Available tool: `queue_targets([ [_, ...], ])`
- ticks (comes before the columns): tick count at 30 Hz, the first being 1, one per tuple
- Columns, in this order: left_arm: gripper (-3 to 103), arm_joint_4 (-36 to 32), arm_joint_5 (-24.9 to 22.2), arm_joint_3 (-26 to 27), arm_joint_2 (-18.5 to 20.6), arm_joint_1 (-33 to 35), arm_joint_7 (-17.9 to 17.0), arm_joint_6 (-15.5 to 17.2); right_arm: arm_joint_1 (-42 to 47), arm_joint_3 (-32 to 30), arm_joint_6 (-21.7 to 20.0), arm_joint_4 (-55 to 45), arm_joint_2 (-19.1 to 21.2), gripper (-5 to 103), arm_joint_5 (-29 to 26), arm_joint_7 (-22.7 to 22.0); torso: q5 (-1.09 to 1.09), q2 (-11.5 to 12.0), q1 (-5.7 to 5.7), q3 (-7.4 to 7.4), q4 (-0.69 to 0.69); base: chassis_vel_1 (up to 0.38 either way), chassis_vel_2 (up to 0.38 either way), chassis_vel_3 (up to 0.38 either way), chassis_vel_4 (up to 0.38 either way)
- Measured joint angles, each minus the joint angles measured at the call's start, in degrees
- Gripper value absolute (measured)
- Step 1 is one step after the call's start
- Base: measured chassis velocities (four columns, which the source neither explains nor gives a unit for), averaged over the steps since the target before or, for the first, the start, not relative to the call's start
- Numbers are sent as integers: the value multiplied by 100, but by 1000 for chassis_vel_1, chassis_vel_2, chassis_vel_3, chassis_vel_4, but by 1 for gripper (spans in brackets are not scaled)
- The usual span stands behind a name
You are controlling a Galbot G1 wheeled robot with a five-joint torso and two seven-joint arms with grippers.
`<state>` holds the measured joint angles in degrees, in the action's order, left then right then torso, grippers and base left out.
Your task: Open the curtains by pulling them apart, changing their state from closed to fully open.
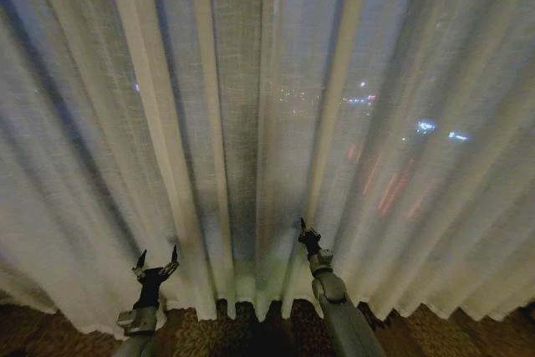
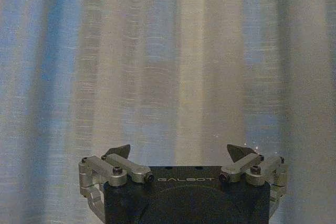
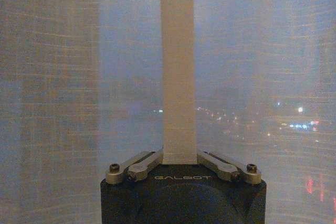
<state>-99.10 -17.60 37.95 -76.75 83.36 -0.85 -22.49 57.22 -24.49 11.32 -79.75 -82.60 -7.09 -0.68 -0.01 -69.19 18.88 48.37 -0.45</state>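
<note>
In the head view, the sheer off-white pleated curtains [image 1: 251, 123] are hanging closed across the far side, down to the dark patterned carpet [image 1: 242, 332]. The left gripper [image 1: 157, 258] is hovering spread apart, near the fabric, low left. In the left wrist view its fingers [image 2: 118, 153] are empty. In the right wrist view, the right gripper [image 3: 179, 157] is pinching a pale fold [image 3: 178, 66].

Left pincer [image 2: 179, 153]: fingers [image 2: 119, 151] spread wide, nothing between them.
Curtains [image 2: 168, 61]: sheer pleated fabric just ahead of the fingertips; contact cannot be told.
</note>
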Motion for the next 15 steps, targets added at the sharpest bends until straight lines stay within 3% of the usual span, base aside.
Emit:
queue_targets([
  [7, 100, 0, 0, -1, 0, 0, 0, 0, 58, -55, -25, -88, 60, 0, -101, 15, 1, 0, 0, 0, -1, -239, -246, 233, 229],
  [15, 100, 0, 0, -1, 0, 0, 0, 0, 103, -137, -34, -110, 138, 0, -188, 15, 1, 0, 0, 0, -1, -307, -313, 329, 310],
])
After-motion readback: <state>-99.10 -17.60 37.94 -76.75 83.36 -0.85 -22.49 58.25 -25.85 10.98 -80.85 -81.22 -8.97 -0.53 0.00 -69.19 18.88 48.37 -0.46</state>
